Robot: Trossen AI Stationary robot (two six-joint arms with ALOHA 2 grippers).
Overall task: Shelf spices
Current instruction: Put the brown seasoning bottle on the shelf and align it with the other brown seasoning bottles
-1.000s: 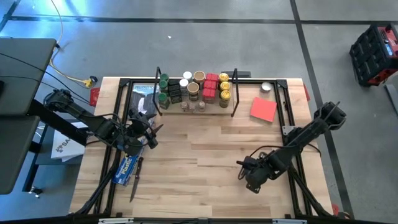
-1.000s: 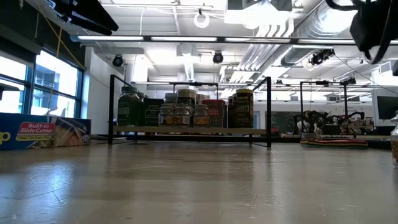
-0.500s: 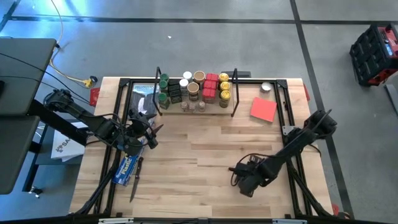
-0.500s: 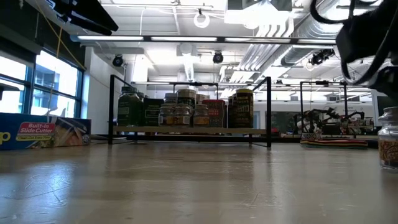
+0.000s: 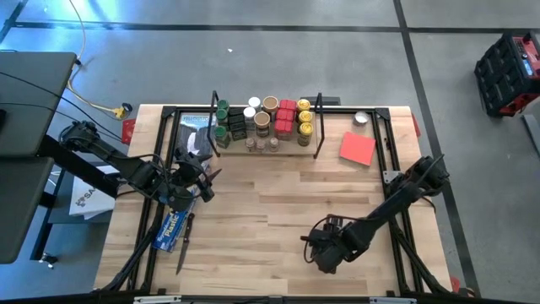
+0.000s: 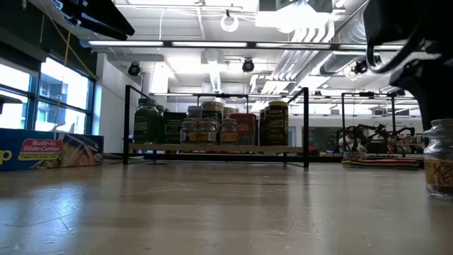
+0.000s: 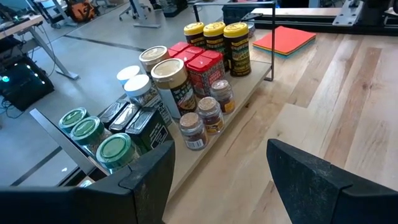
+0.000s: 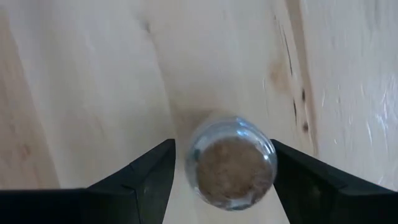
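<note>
Between the dark fingers of the right tool [image 8: 221, 165] we find a small clear jar [image 8: 231, 160], round, glass-walled and filled with brown spice; the fingers stand open on both sides. It stands on the pale wooden table [image 5: 253, 219], near the front. We note the remaining spices [image 5: 261, 118] grouped on the shelf [image 5: 316, 139], a wire-framed rack at the far edge. The left tool [image 5: 202, 173] hangs apart-fingered over the table's left side, holding nothing.
</note>
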